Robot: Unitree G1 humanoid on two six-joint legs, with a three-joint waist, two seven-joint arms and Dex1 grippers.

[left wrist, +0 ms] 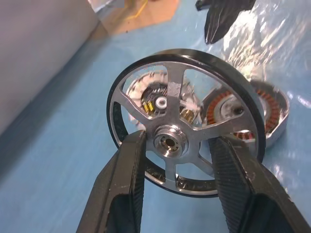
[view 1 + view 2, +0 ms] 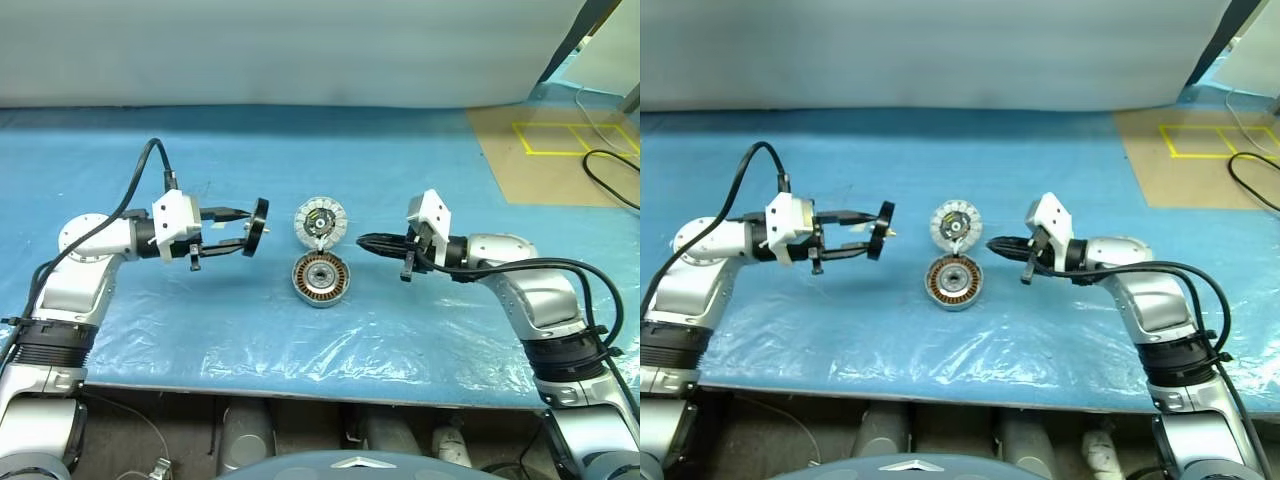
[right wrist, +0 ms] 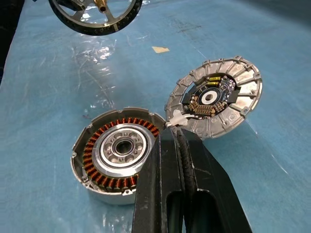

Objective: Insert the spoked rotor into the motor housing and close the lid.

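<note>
Left arm reaches in from left, forearm near level, left gripper (image 2: 246, 229) pointing toward centre; fingers (image 1: 121, 189) spread apart, clamped on spoked rotor (image 1: 187, 128), held on edge above worktop. Right arm reaches in from right, elbow bent, right gripper (image 2: 362, 242) pointing toward centre, slightly downward; its fingers (image 3: 167, 194) pressed together, empty
</note>
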